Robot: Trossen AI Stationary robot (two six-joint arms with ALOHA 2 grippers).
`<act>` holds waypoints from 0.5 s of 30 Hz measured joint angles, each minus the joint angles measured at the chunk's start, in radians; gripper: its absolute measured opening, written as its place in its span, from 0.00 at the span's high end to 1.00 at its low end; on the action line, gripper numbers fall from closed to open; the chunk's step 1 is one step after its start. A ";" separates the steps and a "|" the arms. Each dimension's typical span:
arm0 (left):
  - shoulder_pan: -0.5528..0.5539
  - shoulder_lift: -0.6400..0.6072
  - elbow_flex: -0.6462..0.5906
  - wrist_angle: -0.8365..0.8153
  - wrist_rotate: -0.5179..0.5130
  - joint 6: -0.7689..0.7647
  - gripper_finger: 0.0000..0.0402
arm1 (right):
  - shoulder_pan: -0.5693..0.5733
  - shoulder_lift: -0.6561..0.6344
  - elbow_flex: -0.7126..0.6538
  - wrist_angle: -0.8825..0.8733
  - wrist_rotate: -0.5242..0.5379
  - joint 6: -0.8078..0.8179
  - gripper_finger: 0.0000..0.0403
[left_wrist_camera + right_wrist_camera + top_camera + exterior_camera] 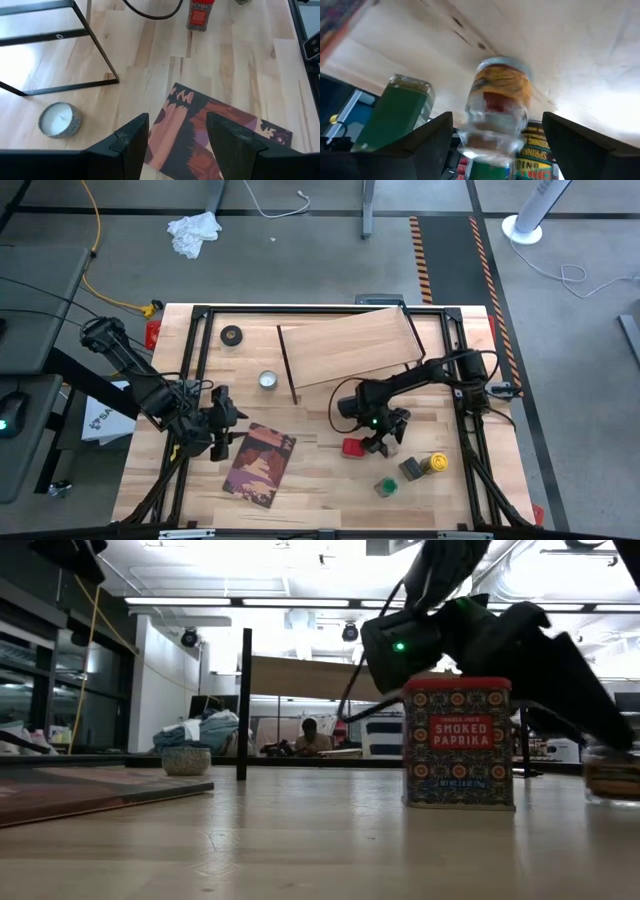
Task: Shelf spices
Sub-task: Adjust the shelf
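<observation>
Right gripper [383, 442], fingers spread wide, hovers low over the tabletop [320, 480] with a clear glass jar [496, 107] between them, ungripped | red box [352, 447] stands just beside it | yellow-topped jar [437, 464], green-topped jar [386, 486] nearby | shelf [345, 346] well behind | left gripper [175, 145], fingers apart, waits above the book [210, 135].

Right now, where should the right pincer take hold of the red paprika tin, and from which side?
Probably its two broad flat faces, at mid-height, coming from above: the red paprika tin stands upright and straight-sided, with the right pincer close beside it.
</observation>
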State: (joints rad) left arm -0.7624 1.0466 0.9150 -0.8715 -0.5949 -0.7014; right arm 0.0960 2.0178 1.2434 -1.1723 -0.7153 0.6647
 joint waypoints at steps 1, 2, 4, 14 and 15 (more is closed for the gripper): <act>0.000 0.000 0.000 0.000 -0.003 0.009 0.51 | -0.005 0.000 0.016 -0.020 0.009 -0.019 0.25; 0.000 0.000 0.000 0.000 -0.007 0.020 0.51 | -0.009 0.000 0.037 -0.046 0.027 -0.040 0.25; 0.000 0.000 0.000 0.000 -0.020 0.030 0.51 | -0.013 0.000 0.085 -0.113 0.090 -0.084 0.25; 0.034 0.000 0.001 0.007 -0.056 -0.030 0.51 | 0.051 -0.125 0.393 -0.389 0.525 -0.003 0.24; 0.039 -0.002 0.001 0.009 -0.068 -0.030 0.51 | 0.068 -0.146 0.419 -0.402 0.592 0.063 0.25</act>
State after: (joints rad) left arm -0.7229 1.0448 0.9157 -0.8624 -0.6629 -0.7318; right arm 0.1636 1.8714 1.6627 -1.5741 -0.1231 0.7281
